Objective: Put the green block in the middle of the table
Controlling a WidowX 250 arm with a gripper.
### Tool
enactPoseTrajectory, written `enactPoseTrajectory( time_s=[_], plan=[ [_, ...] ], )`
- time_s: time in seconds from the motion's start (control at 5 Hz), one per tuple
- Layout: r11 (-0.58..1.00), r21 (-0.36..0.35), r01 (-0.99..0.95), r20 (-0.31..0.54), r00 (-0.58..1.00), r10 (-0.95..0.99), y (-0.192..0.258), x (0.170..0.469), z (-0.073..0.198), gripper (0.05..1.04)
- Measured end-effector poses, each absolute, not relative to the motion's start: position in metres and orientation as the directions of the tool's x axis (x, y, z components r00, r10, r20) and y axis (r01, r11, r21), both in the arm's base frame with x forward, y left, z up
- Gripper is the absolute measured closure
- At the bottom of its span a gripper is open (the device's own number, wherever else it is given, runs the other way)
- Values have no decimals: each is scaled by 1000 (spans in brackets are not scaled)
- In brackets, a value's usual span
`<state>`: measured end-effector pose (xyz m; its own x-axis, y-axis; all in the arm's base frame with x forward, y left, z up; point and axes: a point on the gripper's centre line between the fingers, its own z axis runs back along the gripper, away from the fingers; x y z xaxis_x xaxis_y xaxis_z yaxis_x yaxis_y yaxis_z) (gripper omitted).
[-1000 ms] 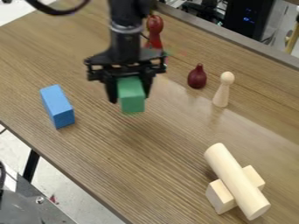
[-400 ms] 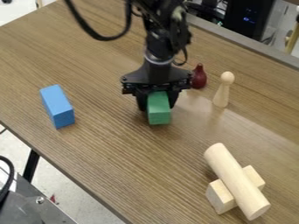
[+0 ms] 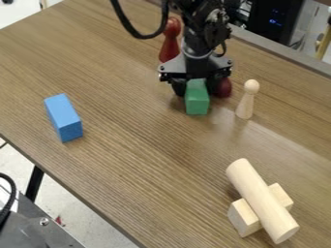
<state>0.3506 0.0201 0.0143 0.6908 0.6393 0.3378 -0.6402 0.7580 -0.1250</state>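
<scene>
My tool [image 3: 197, 92] is closed on a green block [image 3: 197, 99], one black finger against either side of it. The block is at the upper right of centre in the camera view. Its long axis runs from beneath my wrist down towards the bottom of the view, so it points out from between the fingers, with its near end face showing. Whether its underside touches the worktop [image 3: 139, 150] or hangs just above it, I cannot tell.

The relation that matters is between block and goal. The worktop runs out of view, so its exact middle is a guess, but I judge it to lie below the block in the view, perhaps a little to one side.

Just beside the block, on the view's right, is a dark red, rounded piece [image 3: 223, 88], partly behind my tool. A little further right stands a pale wooden peg figure [image 3: 246, 104]. If the block needs moving, I would carry it away from these two, between the blue block [image 3: 63, 117] at the left and the pale cylinder [image 3: 262, 199] at the lower right. Swinging right or back could knock a piece over.
</scene>
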Motion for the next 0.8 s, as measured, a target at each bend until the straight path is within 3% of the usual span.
enactPoseTrajectory(
  time_s=[0.2, 0.6, 0.8],
  plan=[
    [804, -97, -587, 379, 725, 575, 25, 352, 16, 98],
    [795, -5, -606, 418, 721, 552, 59, 322, 34, 96],
    [788, -6, -615, 455, 700, 550, 74, 310, 77, 96]
  ],
)
